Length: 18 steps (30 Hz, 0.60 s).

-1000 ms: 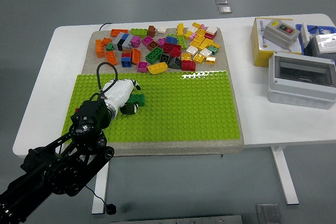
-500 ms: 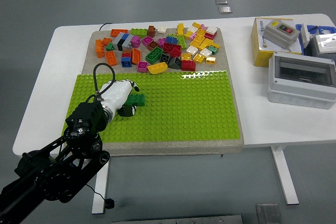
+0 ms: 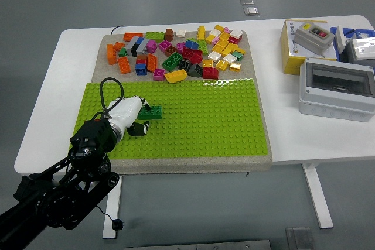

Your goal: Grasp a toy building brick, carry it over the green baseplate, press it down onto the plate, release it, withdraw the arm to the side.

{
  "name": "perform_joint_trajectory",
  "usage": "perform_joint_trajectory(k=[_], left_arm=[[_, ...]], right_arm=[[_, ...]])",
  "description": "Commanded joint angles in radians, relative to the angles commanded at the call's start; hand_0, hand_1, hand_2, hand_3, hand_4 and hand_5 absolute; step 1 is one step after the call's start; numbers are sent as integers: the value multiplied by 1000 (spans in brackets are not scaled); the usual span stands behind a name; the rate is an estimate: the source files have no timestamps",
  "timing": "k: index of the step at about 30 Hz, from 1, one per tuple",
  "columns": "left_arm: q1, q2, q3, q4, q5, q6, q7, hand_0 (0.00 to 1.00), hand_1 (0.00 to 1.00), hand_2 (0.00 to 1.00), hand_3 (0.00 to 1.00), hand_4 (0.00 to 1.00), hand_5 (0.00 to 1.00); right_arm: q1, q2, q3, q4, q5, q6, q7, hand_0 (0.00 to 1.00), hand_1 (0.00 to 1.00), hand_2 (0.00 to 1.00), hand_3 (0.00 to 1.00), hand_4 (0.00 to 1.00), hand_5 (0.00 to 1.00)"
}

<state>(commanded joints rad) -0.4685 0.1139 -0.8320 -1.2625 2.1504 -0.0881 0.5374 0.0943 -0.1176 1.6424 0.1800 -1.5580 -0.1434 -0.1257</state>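
A dark green brick (image 3: 153, 111) sits on the green baseplate (image 3: 205, 121), in its left part. My left hand (image 3: 140, 116), white with dark fingertips, lies just left of the brick. Its fingers are loosely spread, their tips at the brick's left end, and I cannot tell whether they still touch it. The black left arm (image 3: 64, 185) comes in from the lower left corner. A pile of several loose bricks (image 3: 176, 48) in many colours lies on the beige mat behind the plate. My right arm is out of view.
On the table's right stand a grey plastic enclosure (image 3: 337, 89), a yellow box with a grey switch unit (image 3: 304, 42) and a blue and white pack (image 3: 357, 42). The beige mat (image 3: 261, 162) reaches the table's near edge.
My left hand and arm have slid back to the left and toward me. The green brick has stayed where it was on the plate.
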Motion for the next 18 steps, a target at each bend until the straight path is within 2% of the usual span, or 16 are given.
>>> perform_joint_trajectory(k=[18], left_arm=[[12, -9, 12, 11, 2, 14, -2, 991, 930, 935, 680, 619, 244]], right_arm=[[-1, 2, -2, 0, 5, -1, 2, 652, 527, 542, 640, 410, 733]])
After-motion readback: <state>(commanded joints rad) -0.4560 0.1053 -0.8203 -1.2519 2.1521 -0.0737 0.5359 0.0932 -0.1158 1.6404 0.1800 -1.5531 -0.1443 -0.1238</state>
